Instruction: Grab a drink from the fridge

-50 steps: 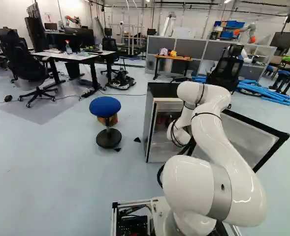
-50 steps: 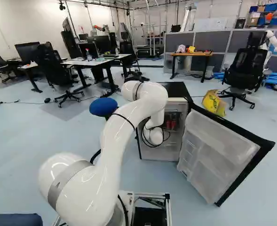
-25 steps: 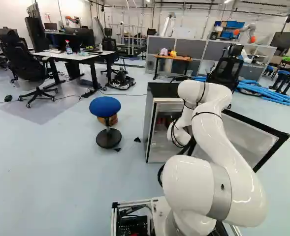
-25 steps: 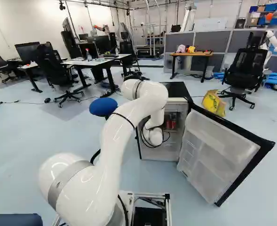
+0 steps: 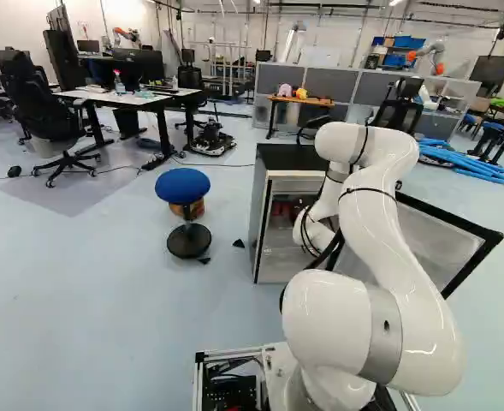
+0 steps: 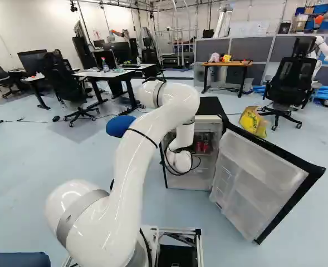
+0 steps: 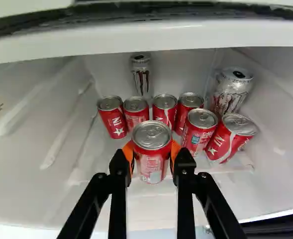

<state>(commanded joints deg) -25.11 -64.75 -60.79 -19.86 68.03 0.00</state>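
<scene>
- A white arm [image 5: 418, 265] reaches into an open fridge [image 6: 211, 107], its elbow higher than half a second ago and its far end drawn slightly back; the base has not moved.
- The gripper [image 7: 152, 152] holds a red can [image 7: 152, 135], one orange pad [image 7: 129, 153] pressed on each side.
- The can, seemingly upright, is inside the fridge, on the opening side of the other red cans [image 7: 199, 130] and two silver cans [image 7: 230, 90].
- To this onlooker the shift suggests a withdrawal under way, the drink secured but not yet out.
- Next comes a straight pull past the fridge door [image 6: 255, 183]; a sideways drift could knock a neighbouring can or the frame.
</scene>
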